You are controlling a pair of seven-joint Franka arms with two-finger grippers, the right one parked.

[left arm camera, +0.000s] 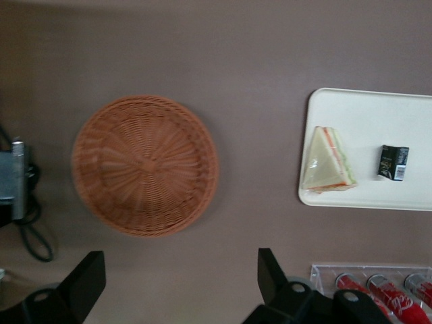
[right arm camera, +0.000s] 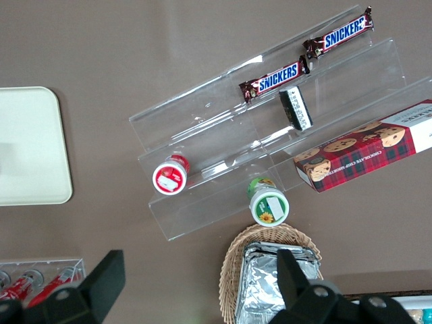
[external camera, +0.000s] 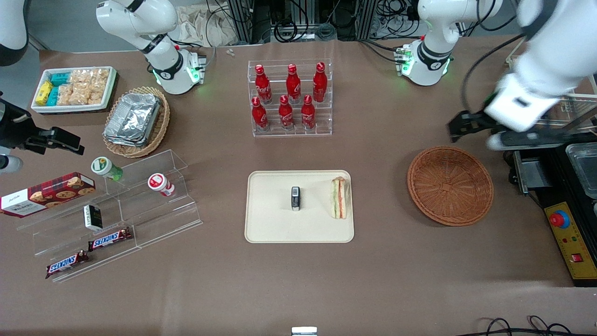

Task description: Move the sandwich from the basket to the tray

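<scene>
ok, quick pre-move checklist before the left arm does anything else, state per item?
1. Sandwich on the tray: ok, it lies by the tray edge nearest the basket.
2. Basket empty: ok, only bare weave shows.
3. Gripper free of load: ok, open, nothing between the fingers.
4. Gripper clear of the basket: ok, it hangs above the table at the working arm's end.
5. Small black packet on the tray apart from the sandwich: ok.
6. Sandwich fully inside the rim: cannot tell.

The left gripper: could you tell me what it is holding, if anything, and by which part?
Nothing. The left gripper is open and empty, raised near the basket; the sandwich lies on the tray.
</scene>
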